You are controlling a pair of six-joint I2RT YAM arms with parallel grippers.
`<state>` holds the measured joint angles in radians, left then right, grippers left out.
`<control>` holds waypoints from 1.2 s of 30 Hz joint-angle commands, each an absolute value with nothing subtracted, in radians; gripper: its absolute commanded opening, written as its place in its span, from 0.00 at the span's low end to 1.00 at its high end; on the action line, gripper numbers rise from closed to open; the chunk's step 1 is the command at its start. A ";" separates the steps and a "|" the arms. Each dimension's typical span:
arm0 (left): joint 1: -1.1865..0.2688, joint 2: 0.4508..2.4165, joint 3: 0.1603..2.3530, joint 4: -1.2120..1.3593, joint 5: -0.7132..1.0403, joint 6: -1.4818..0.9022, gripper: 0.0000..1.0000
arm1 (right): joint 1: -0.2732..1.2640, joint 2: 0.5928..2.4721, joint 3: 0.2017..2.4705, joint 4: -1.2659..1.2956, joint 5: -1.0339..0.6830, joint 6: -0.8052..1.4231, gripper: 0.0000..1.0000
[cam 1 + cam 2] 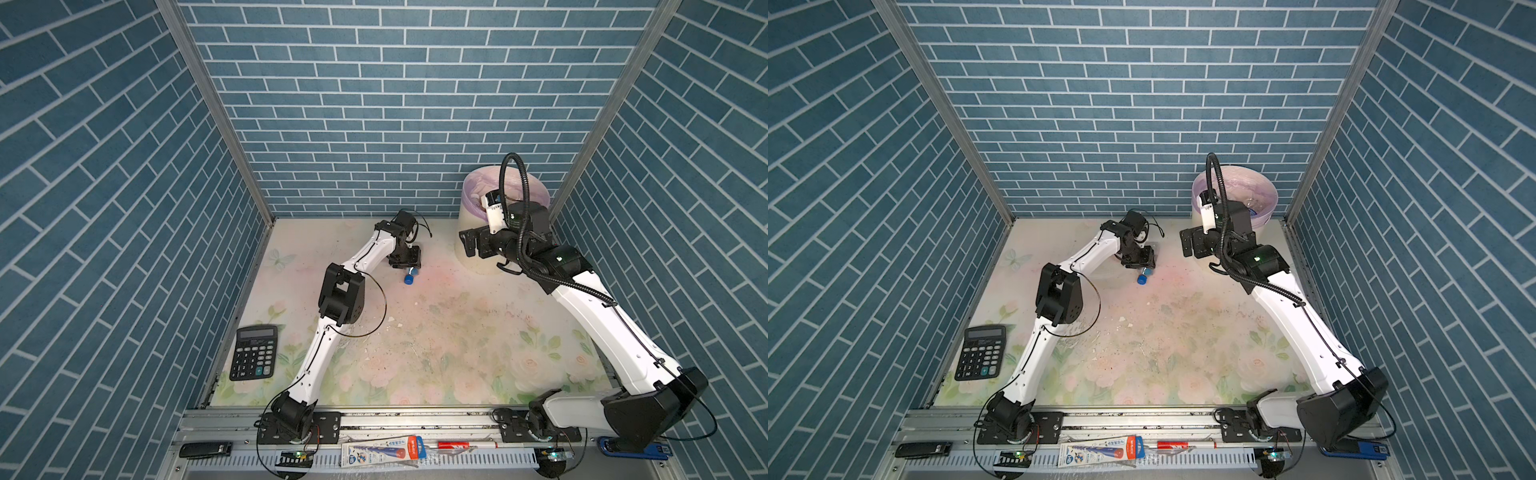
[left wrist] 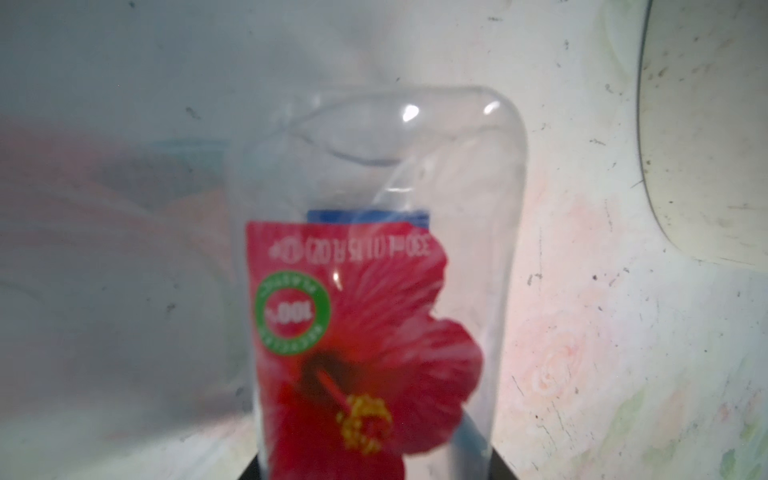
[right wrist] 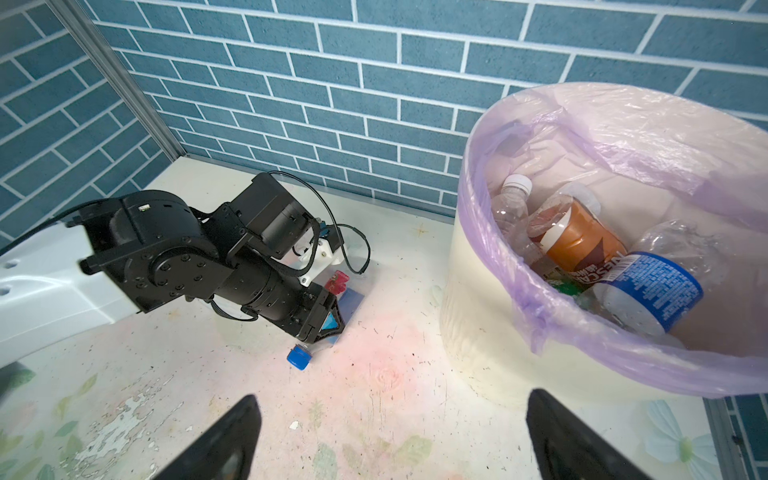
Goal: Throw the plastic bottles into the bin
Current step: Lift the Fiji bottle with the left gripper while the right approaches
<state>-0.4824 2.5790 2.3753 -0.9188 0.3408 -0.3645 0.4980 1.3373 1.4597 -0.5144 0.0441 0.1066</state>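
A clear plastic bottle (image 2: 374,174) with a red flower label and a blue cap (image 1: 409,279) (image 1: 1142,279) (image 3: 299,357) lies on the table near the back wall. My left gripper (image 1: 405,266) (image 1: 1140,262) (image 2: 374,467) (image 3: 328,320) is down over it, closing on its body with a jaw at each side. The bin (image 1: 471,195) (image 1: 1264,185) (image 3: 461,299) stands at the back right, lined with a lilac bag. Inside lie several bottles, among them a brown bottle (image 3: 582,237) and a blue-labelled bottle (image 3: 652,291). My right gripper (image 1: 469,245) (image 1: 1187,245) (image 3: 390,415) hangs open beside the bin with nothing in it.
A black calculator (image 1: 253,353) (image 1: 980,352) lies at the table's left edge. Blue brick walls close in the back and both sides. A pen pack (image 1: 380,451) and small items lie on the front rail. The floral table top is scuffed, with small white flakes.
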 commanded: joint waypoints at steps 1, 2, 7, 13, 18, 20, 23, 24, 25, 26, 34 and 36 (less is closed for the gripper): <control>-0.460 2.474 2.285 -0.807 0.437 -0.379 0.52 | 0.494 1.357 1.431 -0.481 0.010 0.154 0.99; -0.451 2.443 2.238 -0.744 0.475 -0.393 0.52 | 0.493 1.362 1.430 -0.476 0.001 0.164 0.99; -0.393 2.242 1.907 -0.314 0.644 -0.551 0.51 | 0.494 1.402 1.428 -0.451 -0.045 0.225 0.99; -0.341 2.088 1.640 0.068 0.743 -0.708 0.51 | 0.495 1.464 1.419 -0.361 -0.104 0.343 0.99; -0.335 1.993 1.499 0.207 0.755 -0.737 0.51 | 0.503 1.547 1.451 -0.285 -0.168 0.444 0.99; -0.331 1.965 1.447 0.258 0.758 -0.756 0.51 | 0.506 1.586 1.465 -0.250 -0.196 0.468 0.99; -0.327 1.928 1.367 0.335 0.760 -0.787 0.51 | 0.505 1.657 1.504 -0.214 -0.234 0.510 0.99; -0.325 1.913 1.331 0.359 0.759 -0.795 0.51 | 0.507 1.683 1.522 -0.203 -0.252 0.527 0.99; -0.325 1.899 1.307 0.373 0.758 -0.796 0.51 | 0.507 1.711 1.539 -0.193 -0.270 0.543 0.99; -0.324 1.889 1.287 0.378 0.755 -0.793 0.51 | 0.509 1.733 1.556 -0.184 -0.286 0.556 0.99; -0.324 1.823 1.168 0.405 0.738 -0.787 0.50 | 0.535 1.903 1.698 -0.162 -0.360 0.614 0.99; -0.331 1.817 1.160 0.400 0.739 -0.780 0.50 | 0.539 1.932 1.728 -0.164 -0.369 0.621 0.99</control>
